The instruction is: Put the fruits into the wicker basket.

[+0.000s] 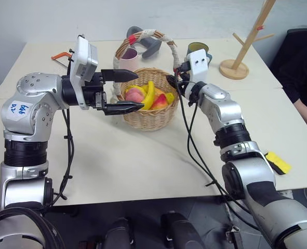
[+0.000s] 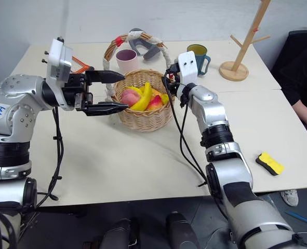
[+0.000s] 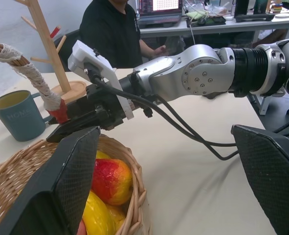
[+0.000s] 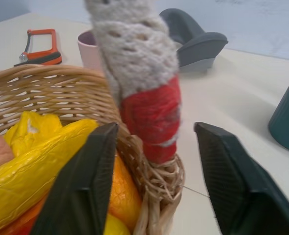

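The wicker basket [image 1: 149,120] stands mid-table with the fruits in it: a yellow banana [image 1: 150,93], a red-and-yellow apple-like fruit [image 3: 112,180] and a pink fruit [image 1: 134,95]. My left gripper [image 1: 139,91] hangs open and level at the basket's left rim, one finger above the other, holding nothing. At the right rim my right gripper [image 4: 155,126] sits astride the red-taped foot of the handle [image 4: 151,120]. Its jaws are narrowed around the handle, and a small gap shows beside one finger [image 4: 227,186].
Behind the basket stand a pink cup [image 1: 128,59], a grey object [image 1: 151,45] and a teal mug [image 2: 199,54]. A wooden mug tree [image 1: 235,67] is at the back right. An orange-handled saw [image 1: 62,55] lies back left, a yellow-and-black sponge [image 1: 278,162] front right. A person [image 3: 117,34] sits beyond the table's right side.
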Tool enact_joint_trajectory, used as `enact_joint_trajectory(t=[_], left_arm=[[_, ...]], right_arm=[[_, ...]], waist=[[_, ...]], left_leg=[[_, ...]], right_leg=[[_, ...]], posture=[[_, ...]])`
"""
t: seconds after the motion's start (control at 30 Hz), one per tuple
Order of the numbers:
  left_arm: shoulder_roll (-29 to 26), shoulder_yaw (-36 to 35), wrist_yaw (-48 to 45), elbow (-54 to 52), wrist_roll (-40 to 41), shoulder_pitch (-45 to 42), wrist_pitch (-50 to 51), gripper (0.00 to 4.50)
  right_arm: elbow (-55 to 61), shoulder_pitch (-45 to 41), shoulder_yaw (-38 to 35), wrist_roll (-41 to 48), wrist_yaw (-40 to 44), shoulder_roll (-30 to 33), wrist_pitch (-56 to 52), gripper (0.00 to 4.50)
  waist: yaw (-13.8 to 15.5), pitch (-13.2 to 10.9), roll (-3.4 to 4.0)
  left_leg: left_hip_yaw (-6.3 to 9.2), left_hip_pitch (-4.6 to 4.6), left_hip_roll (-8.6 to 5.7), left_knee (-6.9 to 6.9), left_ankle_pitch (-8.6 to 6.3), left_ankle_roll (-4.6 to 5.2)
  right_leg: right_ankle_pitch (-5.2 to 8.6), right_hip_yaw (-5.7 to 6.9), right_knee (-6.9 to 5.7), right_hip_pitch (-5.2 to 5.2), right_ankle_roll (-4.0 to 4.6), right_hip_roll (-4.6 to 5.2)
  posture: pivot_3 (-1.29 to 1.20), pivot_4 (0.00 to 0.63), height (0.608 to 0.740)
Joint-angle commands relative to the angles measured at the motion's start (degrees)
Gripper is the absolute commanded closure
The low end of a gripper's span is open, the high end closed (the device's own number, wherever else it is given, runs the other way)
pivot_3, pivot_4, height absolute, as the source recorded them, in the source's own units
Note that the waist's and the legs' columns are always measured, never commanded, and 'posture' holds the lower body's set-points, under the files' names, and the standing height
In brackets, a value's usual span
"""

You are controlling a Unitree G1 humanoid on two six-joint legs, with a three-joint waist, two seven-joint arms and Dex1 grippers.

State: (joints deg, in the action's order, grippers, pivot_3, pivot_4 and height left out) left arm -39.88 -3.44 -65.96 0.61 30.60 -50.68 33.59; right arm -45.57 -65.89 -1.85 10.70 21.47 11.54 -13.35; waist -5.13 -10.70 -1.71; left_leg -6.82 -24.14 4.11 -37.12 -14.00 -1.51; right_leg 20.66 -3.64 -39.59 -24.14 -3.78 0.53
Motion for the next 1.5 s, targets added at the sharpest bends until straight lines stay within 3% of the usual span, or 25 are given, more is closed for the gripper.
enact_joint_trajectory(t=[0.03,0.1,0.13,0.33,0.53,0.67,0.8,0.97,1.0,1.23,1.33,1.5], left_arm=[[-1.09,-1.99,0.34,-2.27,1.58,0.22,0.3,0.0],[-1.2,-1.96,0.49,-2.33,1.66,0.27,0.35,0.0],[-1.21,-1.86,0.6,-2.35,1.69,0.29,0.33,0.0],[-0.08,-1.56,1.07,-3.1,3.15,0.14,1.22,0.0],[1.56,-1.68,2.14,-4.66,6.57,0.16,4.64,0.0],[2.8,-0.4,1.33,-3.28,6.58,-0.03,4.11,0.0],[4.61,0.97,0.28,-0.81,5.39,-1.13,2.28,0.0],[7.26,1.83,-0.98,2.15,4.69,-2.8,-0.67,0.0],[7.86,1.84,-1.18,2.72,4.71,-3.19,-1.28,0.0],[8.23,2.05,-3.53,3.97,3.86,-2.44,-4.77,0.0],[7.77,1.95,-4.41,3.09,4.17,-1.0,-4.92,0.0],[5.99,1.71,-6.49,3.76,4.43,-0.21,-4.48,0.0]], right_arm=[[-0.24,-2.23,-1.42,-0.22,-0.02,-0.42,3.47,3.56],[0.02,-2.24,-1.57,-0.42,0.25,-0.5,3.72,4.19],[1.08,-2.03,-1.61,-0.37,0.67,-0.24,3.27,4.26],[12.13,1.3,-2.85,0.27,0.49,3.12,-2.51,4.26],[40.23,13.64,-10.3,4.99,-0.21,13.54,-17.5,4.26],[53.44,26.09,-20.03,6.72,0.37,23.58,-25.33,4.26],[57.62,35.61,-26.11,7.15,-0.57,27.41,-28.89,4.26],[56.16,40.59,-29.17,6.75,-4.2,23.86,-24.92,4.26],[55.33,41.31,-29.29,6.64,-4.38,23.08,-23.57,3.55],[60.73,48.29,-35.99,12.7,-1.3,23.84,-25.2,1.3],[68.14,58.31,-44.36,18.02,4.81,27.36,-30.95,0.32],[73.13,79.87,-69.1,28.58,25.64,38.03,-42.5,0.12]], waist=[[-0.03,0.0,0.0],[-0.04,0.0,0.0],[-0.03,-0.01,0.01],[0.2,-0.01,0.02],[1.44,-0.01,0.02],[2.38,-0.01,0.03],[1.93,-0.01,0.03],[1.1,-0.02,0.04],[0.81,-0.02,0.04],[0.83,-0.02,0.05],[1.41,-0.02,0.06],[2.84,-0.05,0.21]], left_leg=[[0.0,0.0,0.0,0.0,0.0,-0.01],[0.0,0.0,0.01,0.0,0.01,-0.01],[0.0,0.0,0.01,0.0,0.01,-0.01],[0.02,-0.01,0.01,0.01,0.01,-0.01],[0.12,-0.1,-0.07,0.0,0.0,0.0],[0.14,-0.07,-0.05,0.0,0.01,-0.02],[-0.04,-0.01,-0.06,-0.07,0.05,0.01],[-0.21,0.55,-0.07,0.17,0.18,-0.14],[-0.21,0.7,-0.07,0.25,0.18,-0.17],[-0.19,0.86,-0.07,0.47,0.18,-0.19],[-0.18,0.86,-0.09,0.5,0.18,-0.19],[-0.05,0.95,-0.21,0.49,0.17,-0.16]], right_leg=[[0.0,0.0,0.0,0.0,0.0,0.0],[0.0,0.01,-0.01,0.0,0.0,0.0],[0.0,0.01,0.0,0.0,0.0,0.0],[0.0,0.02,-0.02,-0.01,0.0,0.01],[0.0,0.05,0.04,0.0,0.0,0.11],[0.0,0.06,0.04,0.01,0.01,0.04],[0.01,-0.06,0.08,0.04,0.0,0.0],[0.0,-0.37,0.04,0.35,-0.01,-0.22],[0.0,-0.46,0.05,0.44,-0.02,-0.24],[0.07,-0.58,0.14,0.6,-0.12,-0.24],[0.08,-0.6,0.18,0.61,-0.13,-0.21],[0.19,-0.69,0.21,0.78,-0.27,-0.25]], posture=[[0.0,0.15,0.74],[0.0,0.15,0.74],[0.0,0.15,0.74],[0.0,0.15,0.74],[0.0,0.15,0.74],[0.0,0.15,0.74],[0.0,0.15,0.74],[0.0,0.15,0.74],[0.0,0.15,0.74],[0.0,0.15,0.74],[0.0,0.15,0.74],[0.0,0.15,0.74]])
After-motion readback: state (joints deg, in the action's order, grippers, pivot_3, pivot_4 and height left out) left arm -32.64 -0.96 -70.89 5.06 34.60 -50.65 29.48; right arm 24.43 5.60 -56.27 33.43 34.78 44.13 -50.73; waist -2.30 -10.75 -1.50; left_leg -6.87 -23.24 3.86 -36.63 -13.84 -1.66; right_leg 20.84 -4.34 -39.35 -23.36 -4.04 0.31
